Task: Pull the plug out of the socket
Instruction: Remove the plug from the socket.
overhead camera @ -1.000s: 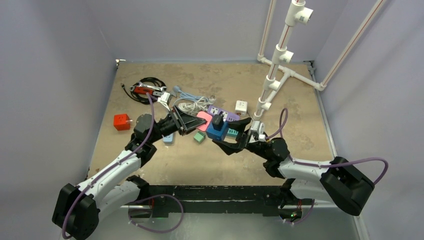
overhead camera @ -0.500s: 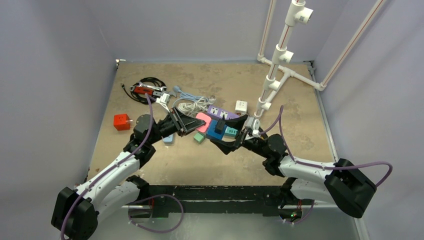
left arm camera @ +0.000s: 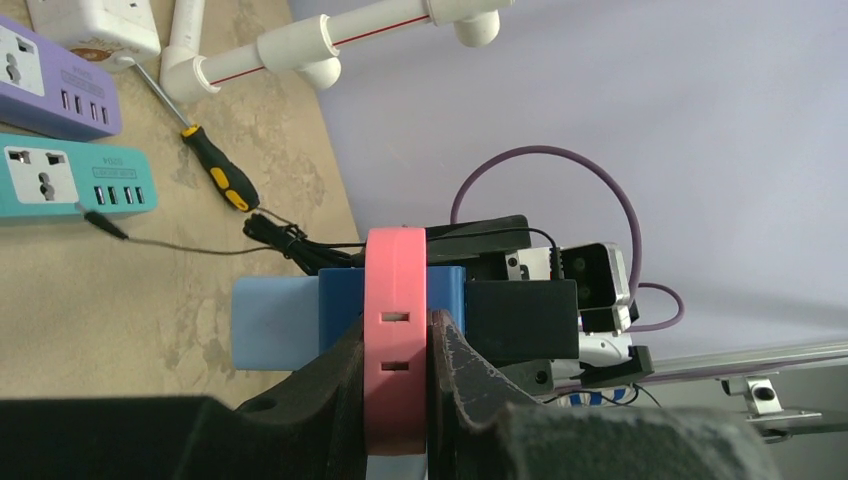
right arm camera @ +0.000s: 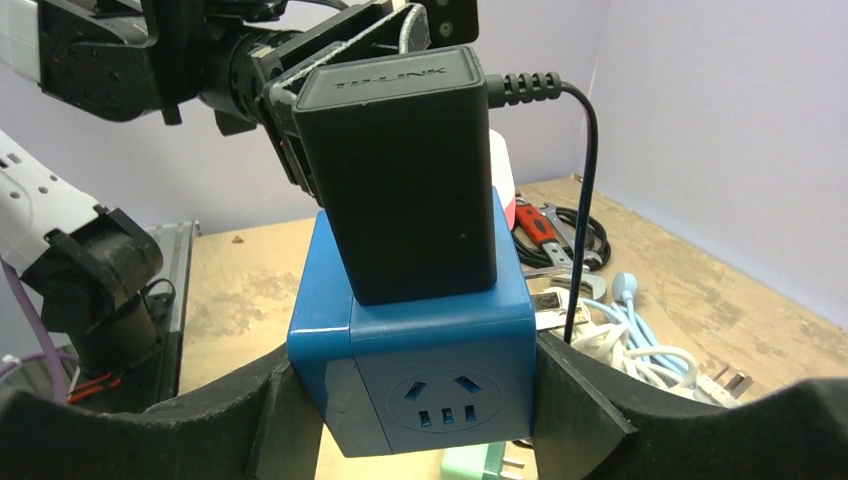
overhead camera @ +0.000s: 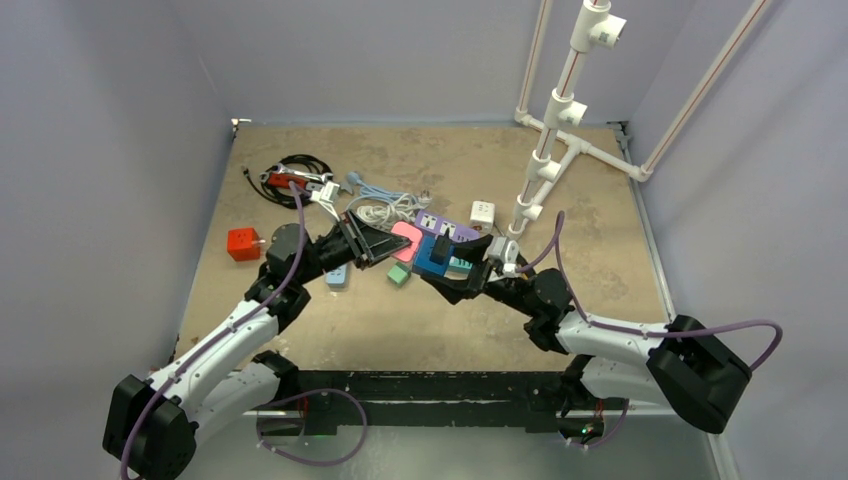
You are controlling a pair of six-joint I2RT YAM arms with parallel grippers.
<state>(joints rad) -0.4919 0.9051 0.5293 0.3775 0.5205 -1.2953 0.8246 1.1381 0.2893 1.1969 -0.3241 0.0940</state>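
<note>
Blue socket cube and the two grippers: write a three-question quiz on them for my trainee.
1. True or false: the black adapter is already pulled out of the blue socket cube.
2. The left gripper pinches: A) a pink piece B) a screwdriver C) a white cable.
3. Fill in: the fingers flanking the cube's sides belong to the ____ gripper.
Key: 1 false; 2 A; 3 right gripper.
</note>
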